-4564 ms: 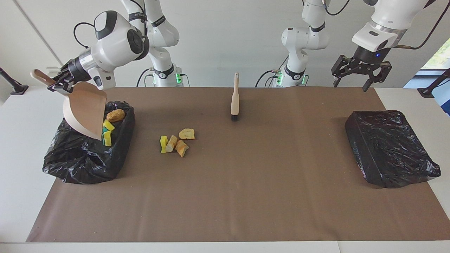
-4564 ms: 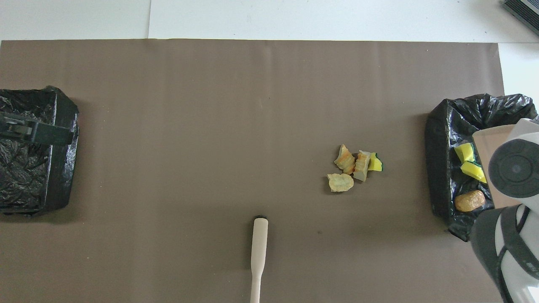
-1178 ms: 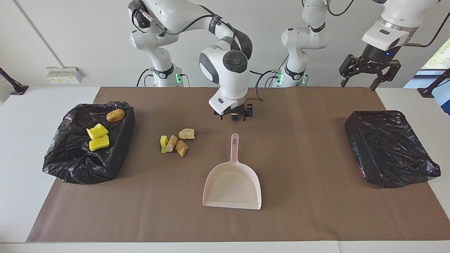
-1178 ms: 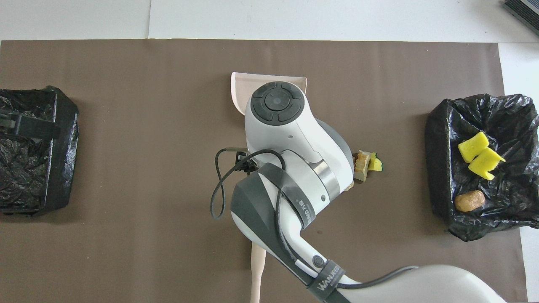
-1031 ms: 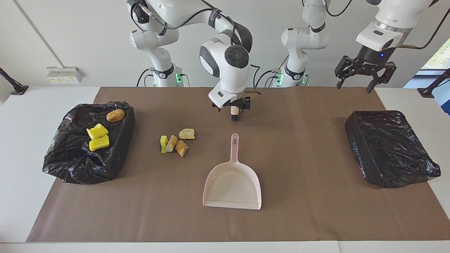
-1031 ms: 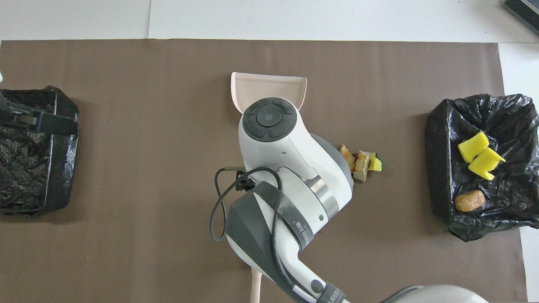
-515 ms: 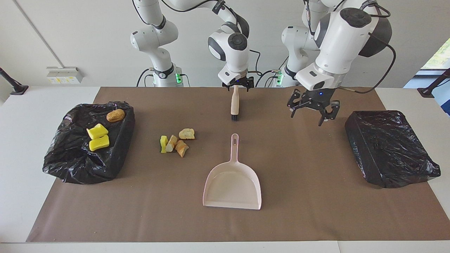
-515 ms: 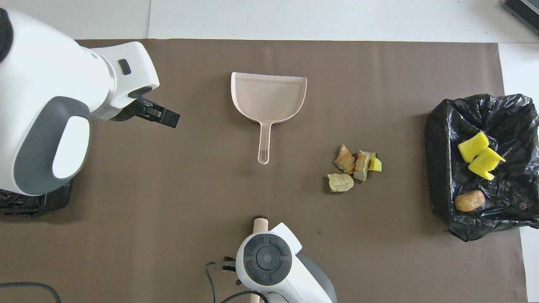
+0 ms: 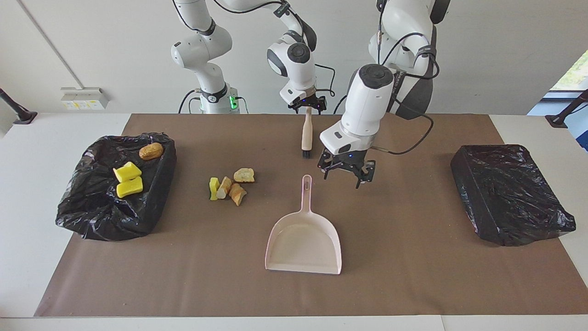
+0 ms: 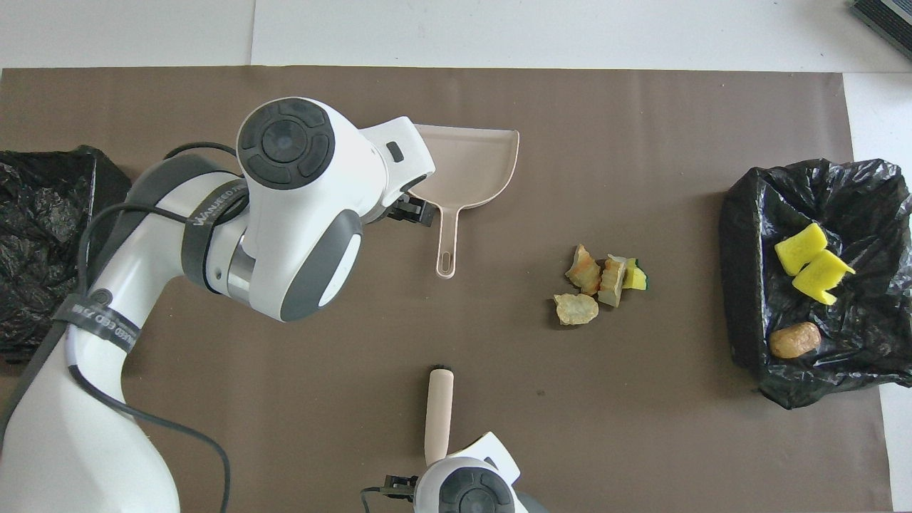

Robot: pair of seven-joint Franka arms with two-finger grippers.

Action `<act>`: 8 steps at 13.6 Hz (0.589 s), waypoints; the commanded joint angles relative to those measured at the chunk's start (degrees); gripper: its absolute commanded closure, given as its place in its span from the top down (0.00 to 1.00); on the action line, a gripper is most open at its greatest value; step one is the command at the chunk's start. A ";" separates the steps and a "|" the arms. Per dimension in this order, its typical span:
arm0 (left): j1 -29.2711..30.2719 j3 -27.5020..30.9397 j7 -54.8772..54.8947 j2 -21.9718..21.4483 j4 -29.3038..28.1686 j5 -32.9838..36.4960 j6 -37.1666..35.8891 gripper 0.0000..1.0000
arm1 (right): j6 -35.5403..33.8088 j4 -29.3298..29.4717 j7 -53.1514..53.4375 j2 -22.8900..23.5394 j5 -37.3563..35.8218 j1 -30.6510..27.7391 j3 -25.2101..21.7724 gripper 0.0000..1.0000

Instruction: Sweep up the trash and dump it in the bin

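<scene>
While both grippers, left (image 9: 345,173) beside the dustpan (image 9: 304,239) handle and right (image 9: 307,105) over the brush (image 9: 306,133), gape empty, bare mat surrounds four scraps (image 9: 229,185); three more fill one bin (image 9: 115,188).

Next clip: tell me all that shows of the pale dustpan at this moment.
The dustpan is pale pinkish-beige, plastic by its look: a broad shallow scoop with raised side walls and a slim handle ending in a hang hole. It lies flat and empty on the brown mat mid-table, handle pointing toward the robots, open mouth away from them. Nothing grips it; the left tool hangs open higher up, beside the handle's root. The trash chunks lie apart, toward the right arm's end.
</scene>
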 commanded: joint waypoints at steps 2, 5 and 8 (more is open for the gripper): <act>-2.01 0.96 -2.86 1.87 -0.02 0.21 4.55 1.00 | 1.81 -1.81 0.64 -0.05 1.31 1.67 -0.04 1.00; -3.06 0.96 -4.35 3.88 0.16 0.21 6.91 1.00 | 1.28 -1.81 -0.50 -0.22 1.31 1.67 0.04 0.28; -3.41 0.96 -5.41 4.33 -0.45 0.21 8.24 1.00 | 1.28 -1.29 -6.54 0.74 1.22 1.50 -0.04 0.00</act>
